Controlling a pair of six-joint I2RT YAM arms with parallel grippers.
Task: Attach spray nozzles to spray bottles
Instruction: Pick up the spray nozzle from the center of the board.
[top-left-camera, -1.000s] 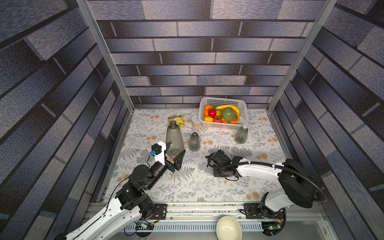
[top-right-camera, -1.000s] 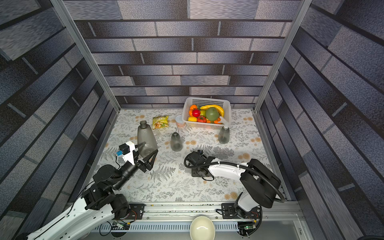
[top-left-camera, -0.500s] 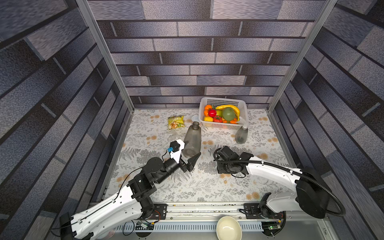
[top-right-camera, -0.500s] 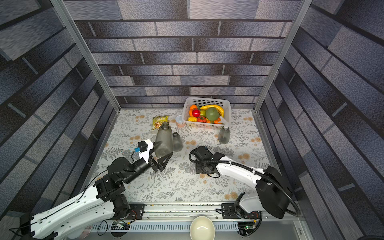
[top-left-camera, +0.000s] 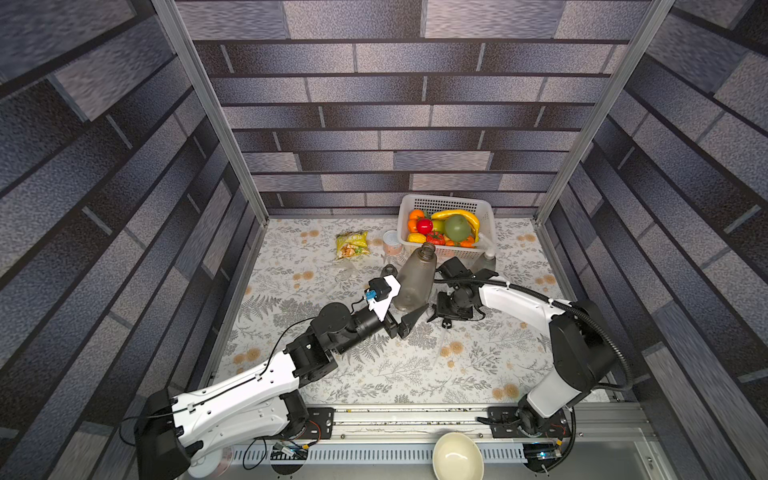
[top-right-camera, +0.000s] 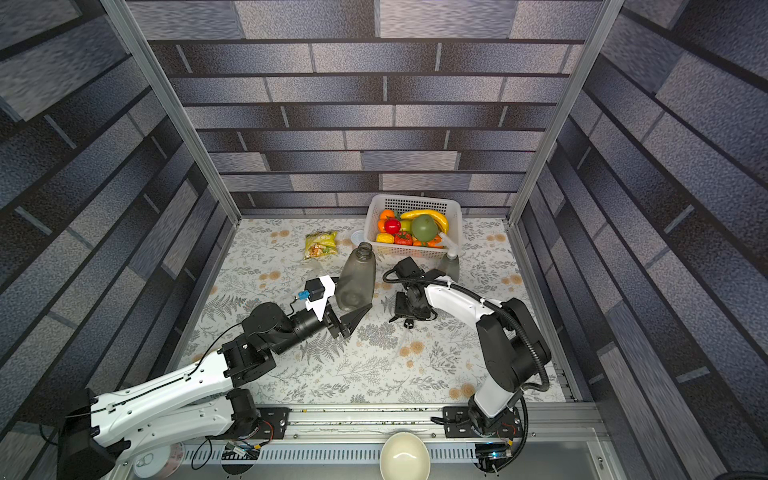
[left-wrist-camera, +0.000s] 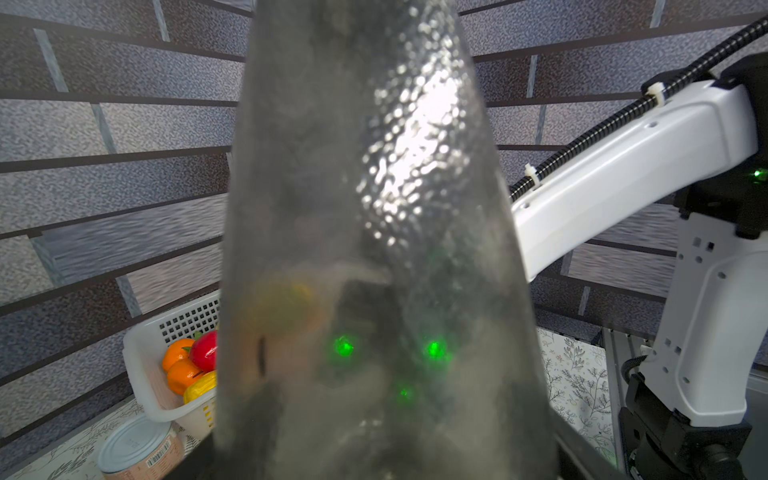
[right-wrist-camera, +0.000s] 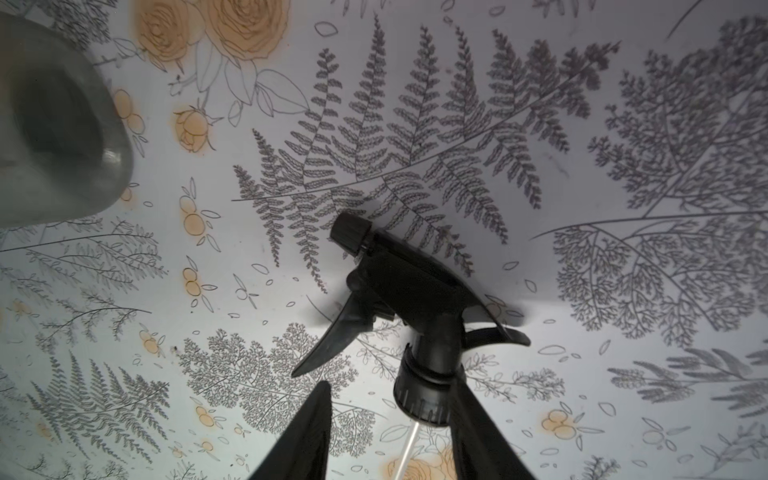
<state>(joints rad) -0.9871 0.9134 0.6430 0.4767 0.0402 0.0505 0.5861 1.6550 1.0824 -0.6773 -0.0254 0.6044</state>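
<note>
In front of basket (top-left-camera: 487, 206), big bottle (top-left-camera: 415, 276) now hangs tilted, neck bare, brought in from well left of basket. Left gripper (top-left-camera: 405, 303) clenched on bottle's base. Just right of bottle, right gripper (right-wrist-camera: 388, 390) has loosened: fingers apart astride black nozzle (right-wrist-camera: 415, 299) at its collar, gap on one side. The two parts now near each other; firm regrasp likely needed before mating.

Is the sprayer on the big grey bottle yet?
Not yet. The big grey spray bottle has a bare, open neck; the black spray nozzle is apart, by the right gripper.
</note>
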